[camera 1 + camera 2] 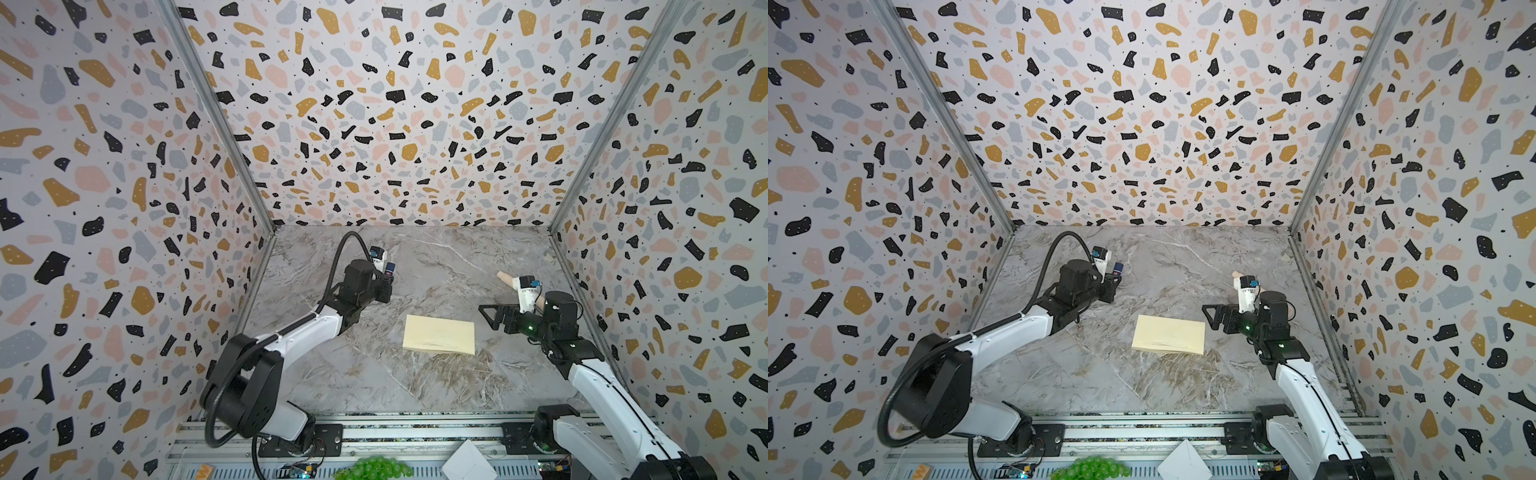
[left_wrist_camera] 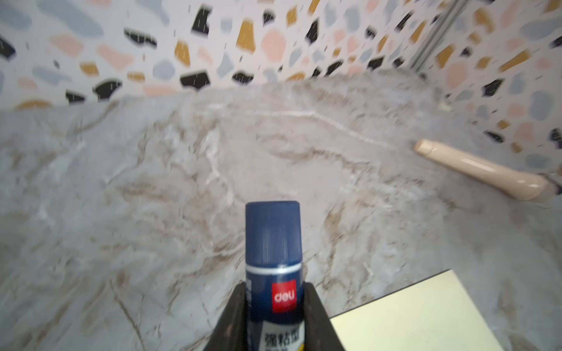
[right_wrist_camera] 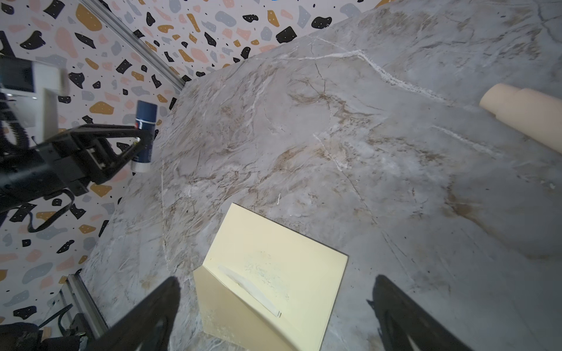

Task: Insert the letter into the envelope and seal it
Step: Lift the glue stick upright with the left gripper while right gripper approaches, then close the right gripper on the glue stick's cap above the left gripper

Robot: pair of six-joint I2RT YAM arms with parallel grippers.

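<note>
Sealing step, we judge: left tool (image 2: 275, 304) clamped on capped glue stick (image 2: 272, 243) above desk (image 1: 374, 374); right tool (image 1: 487, 316) wide open, empty, beside envelope (image 1: 439, 335) lying mid-desk. We see no letter. Next likely needs uncapping.

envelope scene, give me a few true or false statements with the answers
1. The left gripper holds a glue stick. True.
2. The glue stick's cap is off. False: the blue cap is on.
3. The right gripper is shut on the envelope. False: it is open, and the envelope lies free on the table.
4. A beige roll lies on the table. True.
</note>
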